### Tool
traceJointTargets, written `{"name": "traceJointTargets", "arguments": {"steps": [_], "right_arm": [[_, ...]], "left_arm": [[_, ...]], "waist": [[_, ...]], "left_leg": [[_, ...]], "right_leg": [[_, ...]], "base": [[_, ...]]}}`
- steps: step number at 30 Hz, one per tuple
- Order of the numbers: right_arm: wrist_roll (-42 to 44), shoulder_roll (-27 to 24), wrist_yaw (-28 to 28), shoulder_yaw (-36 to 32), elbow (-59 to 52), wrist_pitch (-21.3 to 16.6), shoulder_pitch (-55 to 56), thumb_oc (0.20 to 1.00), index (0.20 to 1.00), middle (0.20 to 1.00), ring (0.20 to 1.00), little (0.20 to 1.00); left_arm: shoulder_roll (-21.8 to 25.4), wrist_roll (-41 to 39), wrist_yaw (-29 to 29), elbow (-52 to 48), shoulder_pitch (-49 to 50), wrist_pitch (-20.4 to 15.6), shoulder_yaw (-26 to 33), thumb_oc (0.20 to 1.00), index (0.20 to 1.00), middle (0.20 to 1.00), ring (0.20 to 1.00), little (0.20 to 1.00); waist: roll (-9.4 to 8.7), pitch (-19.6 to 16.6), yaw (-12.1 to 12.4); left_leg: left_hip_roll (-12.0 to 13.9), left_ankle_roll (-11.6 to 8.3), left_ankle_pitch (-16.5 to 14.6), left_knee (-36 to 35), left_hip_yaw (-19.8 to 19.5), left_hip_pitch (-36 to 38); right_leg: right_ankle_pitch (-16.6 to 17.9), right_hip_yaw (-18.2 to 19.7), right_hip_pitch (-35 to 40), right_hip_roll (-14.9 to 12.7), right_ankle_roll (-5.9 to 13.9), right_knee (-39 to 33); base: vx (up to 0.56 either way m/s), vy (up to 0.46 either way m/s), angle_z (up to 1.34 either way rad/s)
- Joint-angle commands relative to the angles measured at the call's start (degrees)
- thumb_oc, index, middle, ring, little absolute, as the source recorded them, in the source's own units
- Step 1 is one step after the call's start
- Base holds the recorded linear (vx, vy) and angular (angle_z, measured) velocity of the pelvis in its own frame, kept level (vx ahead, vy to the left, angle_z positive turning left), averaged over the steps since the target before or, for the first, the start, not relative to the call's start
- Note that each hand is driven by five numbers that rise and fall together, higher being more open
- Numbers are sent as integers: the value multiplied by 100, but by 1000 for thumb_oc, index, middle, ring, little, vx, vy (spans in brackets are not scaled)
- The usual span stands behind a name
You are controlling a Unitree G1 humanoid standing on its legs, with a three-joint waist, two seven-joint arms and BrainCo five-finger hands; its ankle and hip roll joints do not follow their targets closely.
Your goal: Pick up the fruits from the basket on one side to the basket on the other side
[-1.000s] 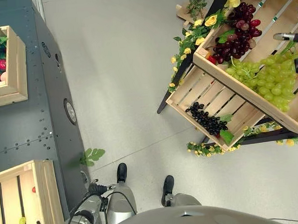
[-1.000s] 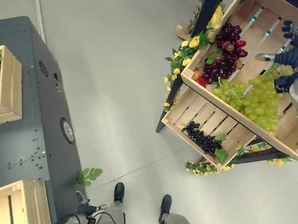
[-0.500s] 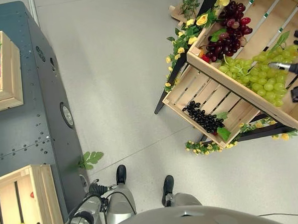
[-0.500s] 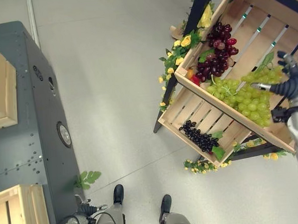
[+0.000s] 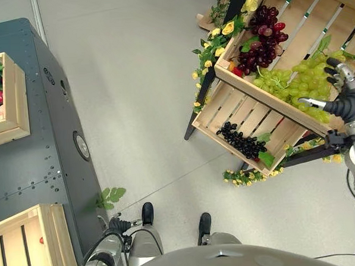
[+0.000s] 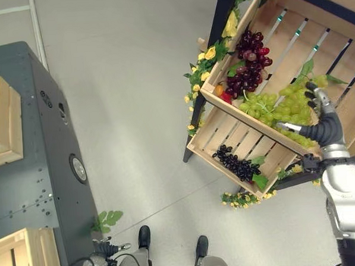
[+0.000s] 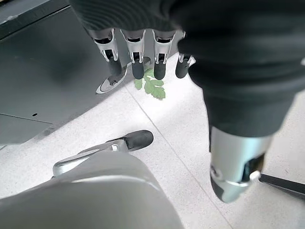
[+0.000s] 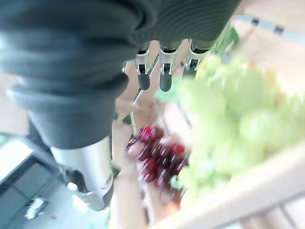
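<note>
A slanted wooden display stand at the right holds green grapes, dark red grapes behind them and black grapes in the lower tray. My right hand is open at the right end of the green bunch, fingers spread, thumb pointing at the grapes. Whether it touches them I cannot tell. The right wrist view has green grapes and red grapes past the straight fingers. My left hand hangs open by my side, holding nothing.
A dark grey cabinet stands at the left with a wooden crate of red fruit on it. Another slatted wooden crate sits at the lower left. Yellow flowers and leaves trim the stand. Bare floor lies between the two sides.
The camera has swung slightly, shifting the stand a little left. My right hand has come in from the right edge and moved toward the near end of the green grapes. The left hand is still.
</note>
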Motion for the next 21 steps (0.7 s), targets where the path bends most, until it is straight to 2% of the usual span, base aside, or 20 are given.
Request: {"name": "traceJointTargets", "arguments": {"steps": [1, 7, 10, 13, 18, 21], "right_arm": [[-28, -16, 144, -114, -587, -407, -19, 1000, 1000, 1000, 1000, 1000], [-82, 439, 386, 321, -742, -393, 361, 1000, 1000, 1000, 1000, 1000], [54, 696, 580, 744, -703, -353, 639, 1000, 1000, 1000, 1000, 1000], [-4, 771, 692, 885, -756, -323, 769, 1000, 1000, 1000, 1000, 1000], [-273, 946, 739, 1454, -350, -268, 960, 1000, 1000, 1000, 1000, 1000], [-144, 1114, 667, 1669, 18, -211, 952, 1000, 1000, 1000, 1000, 1000]], "left_arm": [[-77, 209, 32, 336, -249, -41, 51, 1000, 1000, 1000, 1000, 1000], [-66, 279, 35, 349, -216, -37, 155, 1000, 1000, 1000, 1000, 1000], [-78, 301, 64, 407, -221, -47, 200, 1000, 1000, 1000, 1000, 1000], [-56, 339, 50, 408, -199, -55, 230, 1000, 1000, 1000, 1000, 1000], [-39, 379, 119, 434, -214, -55, 266, 1000, 1000, 1000, 1000, 1000], [-41, 359, 199, 446, -210, -68, 265, 1000, 1000, 1000, 1000, 1000]], "waist": [[-73, -164, -39], [-90, -207, -78], [-99, -235, -98], [-116, -251, -109], [-146, -217, -114], [-143, -203, -115]], "left_leg": [[-101, 41, -588, 22, -166, 129], [-134, 70, -630, 37, -130, 197], [-187, 97, -659, 54, -94, 248], [-204, 111, -673, 58, -73, 271], [-307, 163, -692, 74, -30, 292], [-344, 183, -698, 70, -25, 303]], "right_leg": [[170, 84, -288, -201, 436, 24], [183, 114, -248, -237, 457, 24], [214, 149, -224, -266, 473, 24], [221, 169, -214, -277, 481, 24], [289, 217, -203, -355, 513, 24], [310, 204, -195, -380, 524, 24]], "base": [[0, 0, 0], [-5, 12, -4], [-1, 23, -1], [-13, 25, -2], [-22, 42, -6], [-21, 47, -7]]}}
